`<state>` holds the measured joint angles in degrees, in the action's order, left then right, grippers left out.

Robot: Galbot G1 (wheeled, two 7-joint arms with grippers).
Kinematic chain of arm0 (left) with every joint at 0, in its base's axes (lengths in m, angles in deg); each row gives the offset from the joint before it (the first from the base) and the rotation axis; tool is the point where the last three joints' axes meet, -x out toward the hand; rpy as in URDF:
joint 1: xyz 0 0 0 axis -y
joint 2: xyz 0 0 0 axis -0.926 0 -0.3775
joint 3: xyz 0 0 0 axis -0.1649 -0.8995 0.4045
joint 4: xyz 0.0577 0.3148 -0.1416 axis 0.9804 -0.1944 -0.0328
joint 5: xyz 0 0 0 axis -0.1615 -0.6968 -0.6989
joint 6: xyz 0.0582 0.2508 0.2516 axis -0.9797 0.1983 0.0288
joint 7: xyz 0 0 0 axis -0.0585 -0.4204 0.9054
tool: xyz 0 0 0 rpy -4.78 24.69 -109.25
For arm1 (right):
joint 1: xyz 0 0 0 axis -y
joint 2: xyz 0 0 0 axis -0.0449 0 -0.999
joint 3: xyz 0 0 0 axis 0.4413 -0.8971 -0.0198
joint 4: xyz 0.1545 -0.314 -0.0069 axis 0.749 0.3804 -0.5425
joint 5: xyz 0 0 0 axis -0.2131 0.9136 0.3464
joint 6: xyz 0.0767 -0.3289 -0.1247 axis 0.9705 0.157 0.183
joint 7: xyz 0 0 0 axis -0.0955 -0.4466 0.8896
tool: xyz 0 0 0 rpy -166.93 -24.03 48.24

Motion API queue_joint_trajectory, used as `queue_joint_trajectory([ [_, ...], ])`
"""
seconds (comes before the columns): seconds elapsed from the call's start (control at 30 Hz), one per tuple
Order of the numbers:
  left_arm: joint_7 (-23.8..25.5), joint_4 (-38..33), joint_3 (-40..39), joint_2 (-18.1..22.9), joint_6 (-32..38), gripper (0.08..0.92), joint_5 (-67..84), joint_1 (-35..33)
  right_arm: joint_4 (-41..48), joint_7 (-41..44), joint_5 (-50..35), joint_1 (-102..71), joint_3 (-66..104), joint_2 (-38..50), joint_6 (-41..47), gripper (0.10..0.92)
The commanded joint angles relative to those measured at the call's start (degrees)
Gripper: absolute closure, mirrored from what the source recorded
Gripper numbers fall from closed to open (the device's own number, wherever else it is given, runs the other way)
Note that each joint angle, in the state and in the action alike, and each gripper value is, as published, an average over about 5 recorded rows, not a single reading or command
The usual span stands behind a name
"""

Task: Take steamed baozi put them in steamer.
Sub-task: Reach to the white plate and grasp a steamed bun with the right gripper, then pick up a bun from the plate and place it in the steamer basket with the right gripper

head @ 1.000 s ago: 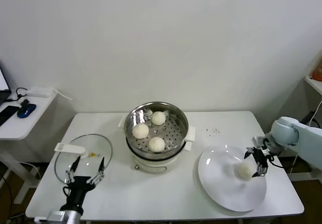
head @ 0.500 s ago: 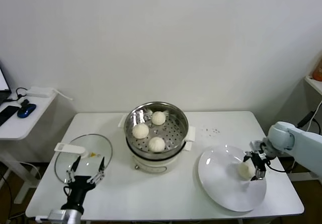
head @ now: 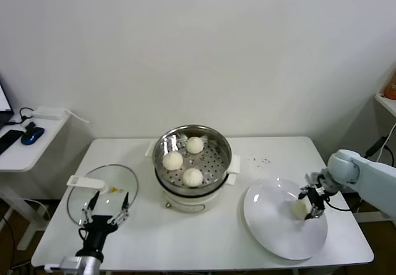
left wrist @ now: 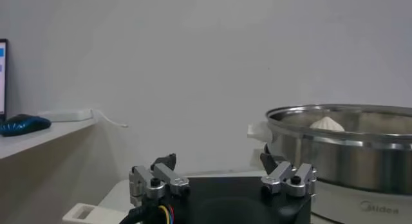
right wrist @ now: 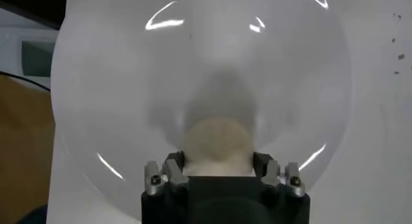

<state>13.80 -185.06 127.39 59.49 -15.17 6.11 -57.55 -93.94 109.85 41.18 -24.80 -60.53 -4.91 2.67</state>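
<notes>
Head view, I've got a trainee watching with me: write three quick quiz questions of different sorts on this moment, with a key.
1. True or false: the steamer holds four baozi.
2. Which gripper is closed on the last baozi? A) left gripper B) right gripper
3. Fill in: the glass lid lies on the table to the steamer's ____.

Key:
1. False. Three sit in the basket; the fourth is on the white plate.
2. B. The right gripper has the bun between its fingers on the plate; the left gripper hangs open near the lid.
3. Left.
</notes>
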Motion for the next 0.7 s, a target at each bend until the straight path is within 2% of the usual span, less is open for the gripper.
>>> queue_joint_trajectory([
  [0.03,-0.08,0.11,0.06,0.05,-0.11,0.177,-0.03,0.16,-0.04,0.17,-0.54,0.46,0.19,-0.05,0.04,0.355],
  [0.3,-0.20,-0.33,0.30,0.00,-0.26,0.177,0.22,0.10,-1.50,0.53,-7.30,13.02,-8.76,-0.67,1.06,0.359],
  [0.5,-0.24,-0.35,0.15,0.55,-0.16,0.177,0.11,0.48,-4.16,1.00,-18.81,30.49,-22.31,-3.86,1.99,0.355],
  [0.7,-0.27,-1.45,-0.07,0.53,-0.13,0.177,-0.92,0.13,-4.14,1.18,-30.16,45.40,-33.36,-11.00,1.98,0.355],
])
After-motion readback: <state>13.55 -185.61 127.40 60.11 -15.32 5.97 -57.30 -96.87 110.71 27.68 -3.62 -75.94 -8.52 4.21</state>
